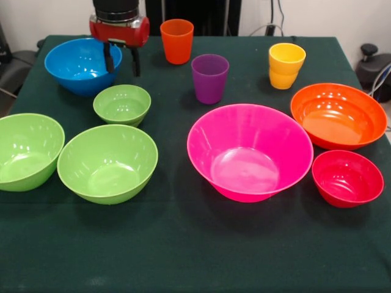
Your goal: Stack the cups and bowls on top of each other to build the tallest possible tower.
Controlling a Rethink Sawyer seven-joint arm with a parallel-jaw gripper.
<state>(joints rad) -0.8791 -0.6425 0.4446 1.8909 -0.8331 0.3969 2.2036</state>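
All pieces stand apart and upright on the dark green table (183, 244). At the back left, my gripper (122, 61) hangs open, one finger inside and one outside the right rim of the blue bowl (76, 64). A small lime green bowl (122, 105) sits just in front of it. Two larger green bowls (24, 151) (107, 162) are at the left. The large pink bowl (249, 151) is in the middle, with the orange bowl (338, 115) and small red bowl (347, 178) to its right. Orange cup (176, 41), purple cup (209, 78) and yellow cup (286, 65) stand along the back.
A black device with cables (372, 67) sits off the table's right edge. Dark equipment (15, 64) lies beyond the left edge. The green cloth runs on to the picture's bottom edge.
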